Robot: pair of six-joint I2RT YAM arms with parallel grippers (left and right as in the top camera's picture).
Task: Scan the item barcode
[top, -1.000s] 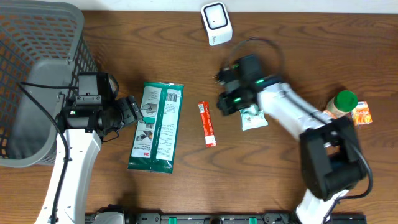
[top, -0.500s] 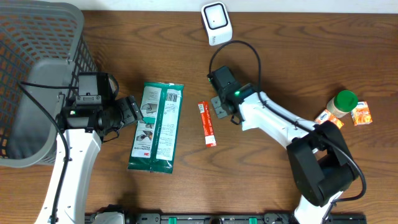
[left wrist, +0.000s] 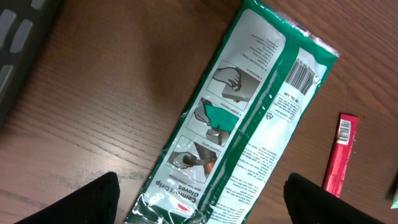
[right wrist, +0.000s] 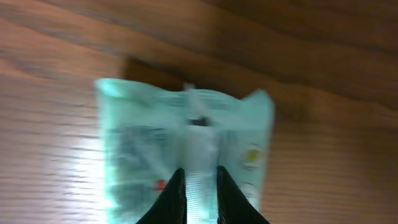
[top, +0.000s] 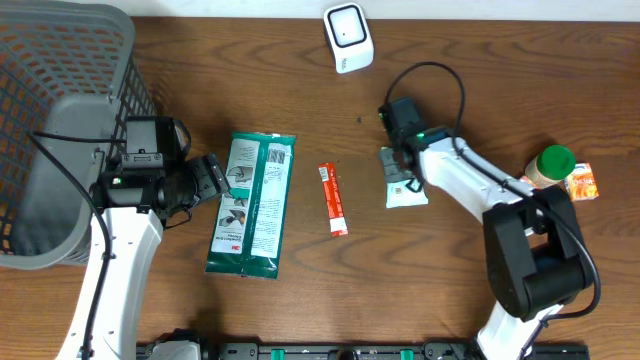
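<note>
A small pale green packet [top: 407, 188] lies flat on the wooden table, right of centre. My right gripper [top: 398, 163] is at its upper edge. The right wrist view is blurred, and there the packet [right wrist: 143, 143] fills the middle of the frame, with my right gripper [right wrist: 198, 199] pinching its raised white centre seam between two narrow fingers. The white barcode scanner [top: 348, 38] stands at the table's far edge. My left gripper [top: 215, 178] hovers open beside a long green glove pack [top: 251, 204]. The left wrist view shows that pack [left wrist: 249, 118] barcode side up, between the spread fingers of my left gripper [left wrist: 202, 208].
A red stick packet [top: 333, 199] lies between the glove pack and the small packet. A grey mesh basket [top: 60, 60] fills the far left. A green-lidded jar [top: 550, 165] and orange packets [top: 583, 182] sit at the right edge.
My right arm swung left toward the table's middle without the small packet, then back right. The packet now lies flat on the table under the gripper. The left arm has not moved.
</note>
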